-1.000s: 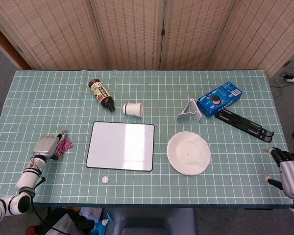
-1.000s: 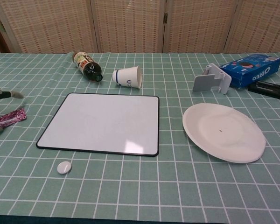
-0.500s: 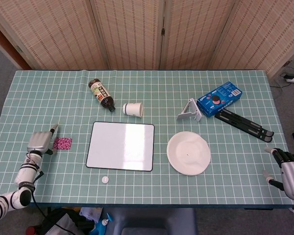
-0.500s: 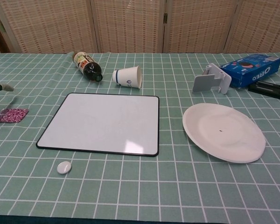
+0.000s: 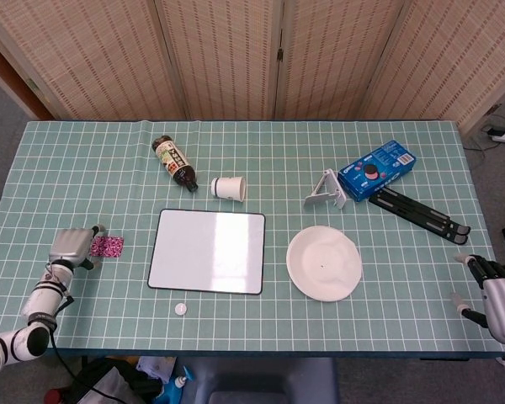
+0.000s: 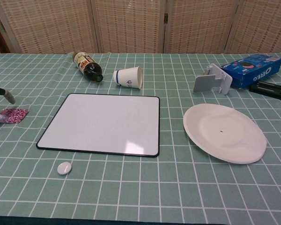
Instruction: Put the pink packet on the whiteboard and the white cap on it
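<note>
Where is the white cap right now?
In the head view the white cap lies on the table near its front edge, just below the whiteboard's front-left corner, well apart from the pink packet.

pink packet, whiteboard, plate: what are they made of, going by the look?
Pink packet: likely metallised foil or film; it is thin, flat, glinting and speckled.
Whiteboard: glossy coated panel with a thin dark rim, probably plastic or painted metal; it mirrors the ceiling light.
Plate: matte white, shallow, thin-edged; looks like paper or foam, but I cannot be sure.

packet (image 5: 109,246) left of whiteboard (image 5: 207,251), cap (image 5: 180,309) before it.
</note>
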### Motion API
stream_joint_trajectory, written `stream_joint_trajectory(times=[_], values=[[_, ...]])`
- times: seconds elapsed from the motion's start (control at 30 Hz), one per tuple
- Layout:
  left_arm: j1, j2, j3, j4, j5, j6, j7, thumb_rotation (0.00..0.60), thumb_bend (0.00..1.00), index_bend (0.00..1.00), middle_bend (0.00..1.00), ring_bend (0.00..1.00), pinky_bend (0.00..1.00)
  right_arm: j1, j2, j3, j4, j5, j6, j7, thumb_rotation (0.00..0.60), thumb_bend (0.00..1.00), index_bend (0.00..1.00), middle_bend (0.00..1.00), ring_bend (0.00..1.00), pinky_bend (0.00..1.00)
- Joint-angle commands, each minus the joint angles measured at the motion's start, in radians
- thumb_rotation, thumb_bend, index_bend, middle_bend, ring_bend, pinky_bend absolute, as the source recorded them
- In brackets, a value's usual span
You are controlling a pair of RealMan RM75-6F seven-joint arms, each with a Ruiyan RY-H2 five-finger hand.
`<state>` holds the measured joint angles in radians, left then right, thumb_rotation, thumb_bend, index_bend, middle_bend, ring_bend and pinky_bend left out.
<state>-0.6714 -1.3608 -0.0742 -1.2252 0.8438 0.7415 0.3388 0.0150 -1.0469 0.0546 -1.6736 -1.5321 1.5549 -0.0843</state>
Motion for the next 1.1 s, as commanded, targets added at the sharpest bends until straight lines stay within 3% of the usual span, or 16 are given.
stream_joint_trajectory(times=[0.03, 1.1], values=[[-0.010, -0.014, -0.004, 0.018, -0.012, -0.011, 0.006, 0.600, 0.24, 0.22, 1.00, 1.00, 1.00, -0.003, 0.001, 0.000, 0.000, 0.003, 0.002, 0.001, 0.600, 0.19, 0.27, 0.33, 0.36, 0.40], [-0.031, -0.055, -0.006, 0.073, -0.029, -0.029, 0.002, 0.600, 0.24, 0.36, 1.00, 1.00, 1.00, -0.008, -0.001, 0.003, 0.009, 0.014, -0.001, 0.010, 0.600, 0.19, 0.27, 0.33, 0.36, 0.40]])
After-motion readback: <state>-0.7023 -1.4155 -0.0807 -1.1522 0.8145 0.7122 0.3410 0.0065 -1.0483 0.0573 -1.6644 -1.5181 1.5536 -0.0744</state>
